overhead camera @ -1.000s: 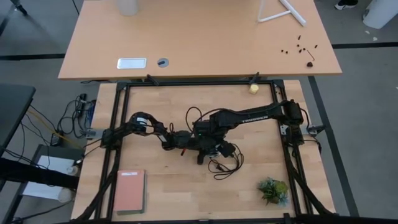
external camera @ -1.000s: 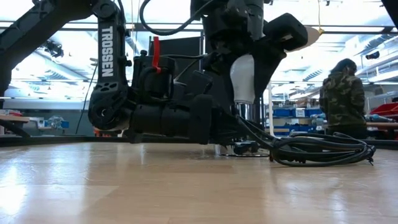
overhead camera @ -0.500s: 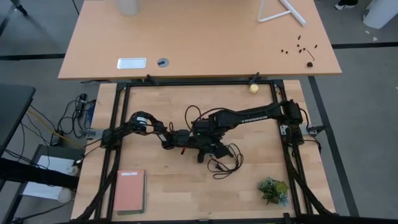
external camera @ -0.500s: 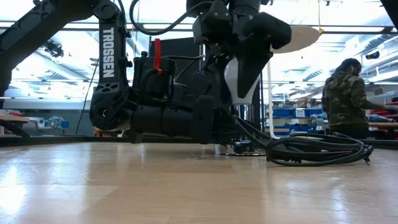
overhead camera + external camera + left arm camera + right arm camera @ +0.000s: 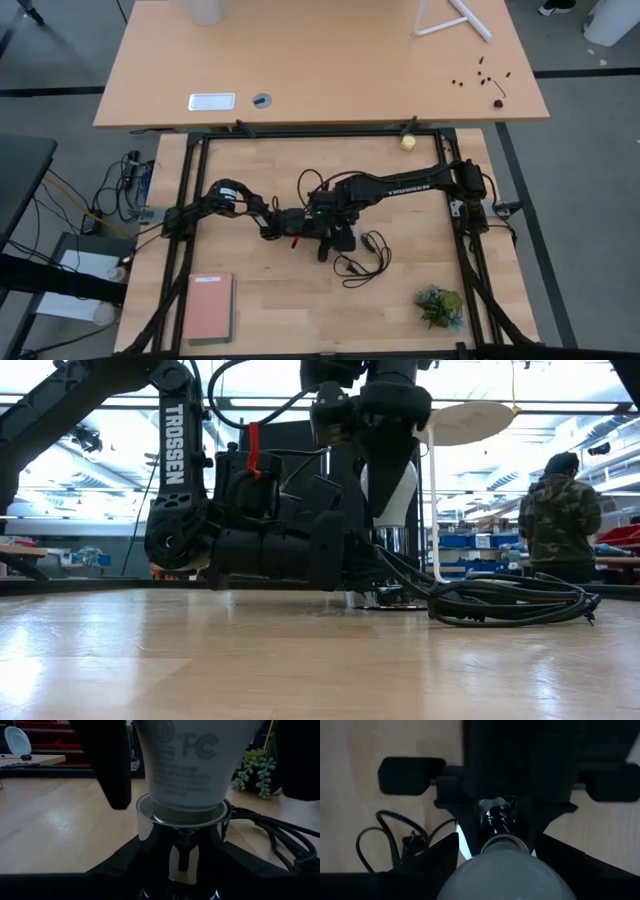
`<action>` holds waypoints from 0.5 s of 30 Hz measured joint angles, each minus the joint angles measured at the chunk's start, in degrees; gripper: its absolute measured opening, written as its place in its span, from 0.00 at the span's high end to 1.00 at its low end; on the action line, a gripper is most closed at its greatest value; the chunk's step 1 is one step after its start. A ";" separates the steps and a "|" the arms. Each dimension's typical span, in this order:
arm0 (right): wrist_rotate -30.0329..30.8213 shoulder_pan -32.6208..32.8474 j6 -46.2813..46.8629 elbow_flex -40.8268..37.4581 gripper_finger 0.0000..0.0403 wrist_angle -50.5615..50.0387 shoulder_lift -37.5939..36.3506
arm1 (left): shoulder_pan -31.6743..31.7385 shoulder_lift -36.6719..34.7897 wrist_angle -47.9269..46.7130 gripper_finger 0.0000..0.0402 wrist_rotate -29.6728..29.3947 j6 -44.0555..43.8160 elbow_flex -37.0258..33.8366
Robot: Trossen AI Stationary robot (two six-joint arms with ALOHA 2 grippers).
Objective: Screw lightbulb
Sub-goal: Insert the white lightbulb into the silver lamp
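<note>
Wooden table (image 5: 280, 290), mid-surface: the socket (image 5: 182, 815) is pinched upright by the left claw (image 5: 180, 865) so the lightbulb (image 5: 187, 762), clamped from above by the right claw (image 5: 390, 455), can be twisted in; cord (image 5: 362, 262) trails toward 5 o'clock.

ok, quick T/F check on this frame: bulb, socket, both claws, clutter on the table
1. The lightbulb has its narrow base in the silver socket. True.
2. The bulb lies loose on the table beside the pink notebook. False: the right claw holds it upright over the socket; the notebook sits apart at the table's near left corner.
3. The left claw is at the socket, mid-table. True.
4. The black cord trails beside the socket. True.
5. The small plant stands next to the socket. False: the plant is at the near right corner.
</note>
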 joint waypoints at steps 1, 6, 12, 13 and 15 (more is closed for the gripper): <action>0.18 0.00 1.70 0.00 0.35 -0.10 0.00 | 0.00 -0.01 -0.03 0.53 -0.05 -0.09 0.01; 2.02 0.04 10.94 -0.02 0.35 -0.49 0.00 | -0.07 -0.03 -0.16 0.53 -0.96 -0.30 0.01; 3.70 0.11 23.78 -0.07 0.35 -0.78 0.00 | -0.13 -0.11 -0.66 0.53 -2.03 -0.46 0.05; 3.92 0.11 25.65 -0.07 0.35 -0.82 0.00 | -0.13 -0.12 -0.70 0.53 -2.06 -0.48 0.05; 4.24 0.11 29.06 -0.07 0.35 -0.69 0.00 | -0.15 -0.12 -0.72 0.53 -2.19 -0.53 0.05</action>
